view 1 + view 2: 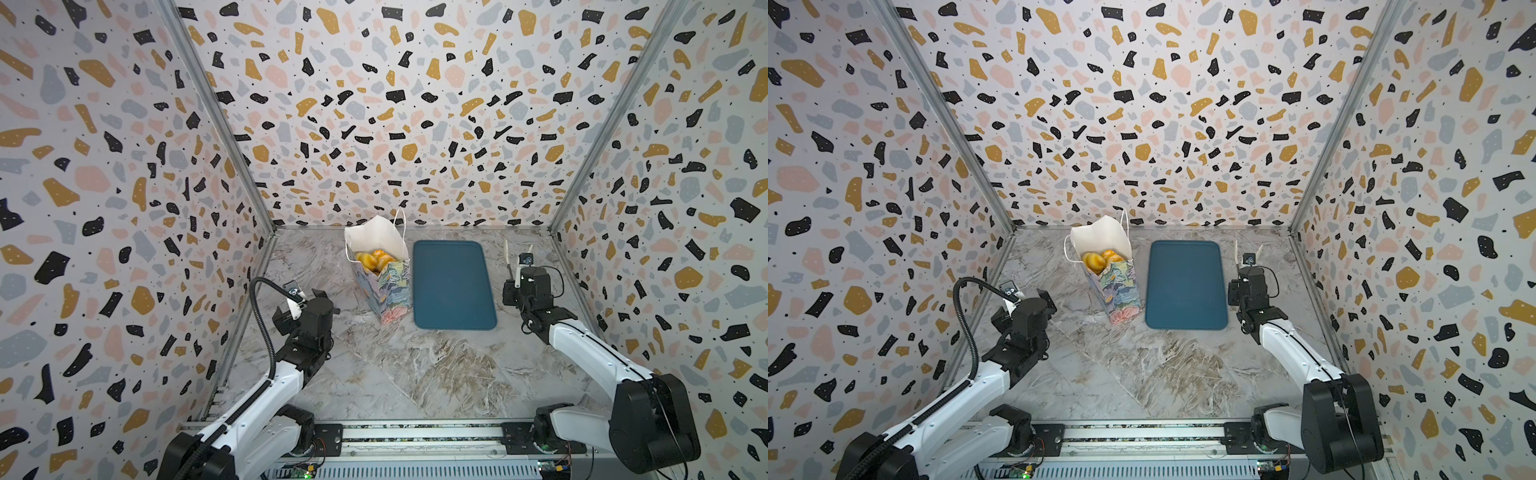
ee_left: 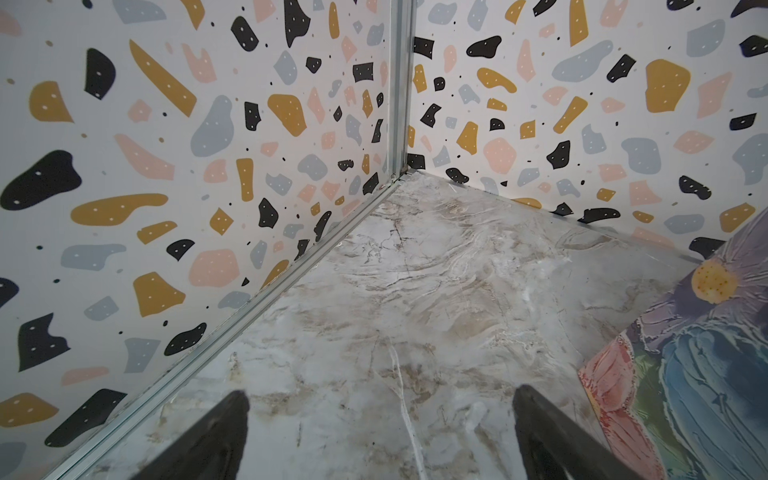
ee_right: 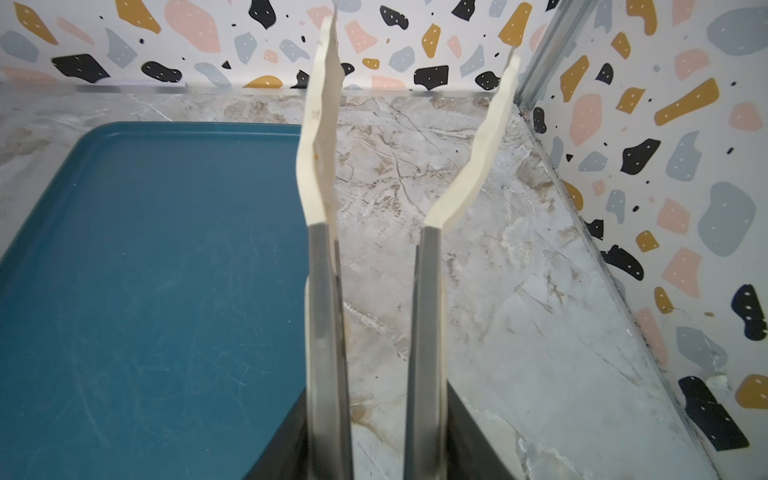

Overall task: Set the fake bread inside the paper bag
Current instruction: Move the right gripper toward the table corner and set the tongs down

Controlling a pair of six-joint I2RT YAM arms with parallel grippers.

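bread shows in one place only: the fake bread [image 1: 374, 259] sits heaped in the open mouth of the paper bag [image 1: 388, 295]. the bag stands upright on the desk [image 1: 415, 374], just beside the dark-blue tray [image 1: 453, 286]. the tray is bare and no loaf lies on the desk in both top views, so i judge the filling done and the step in hand a clean retreat. only a few golden tops show from above, so the pieces in the bag cannot be counted.

the left gripper [image 2: 380, 453] is spread wide and holds nothing. it hangs low over the desk, and the left wrist view shows the bag's printed side close by. the right gripper [image 3: 376, 455] is closed on a pair of tongs [image 3: 326, 291]. their cream tips stand apart with nothing between them, over bare desk just beside the tray.

to do this well, the left arm should draw away from the bag rather than swing past it. a light paper bag with a full top would likely tip at a nudge to its lower corner. the right arm should lift before it turns, so the long tongs clear the tray's rim and the side wall. neither arm should pass over the bag's cord handles.
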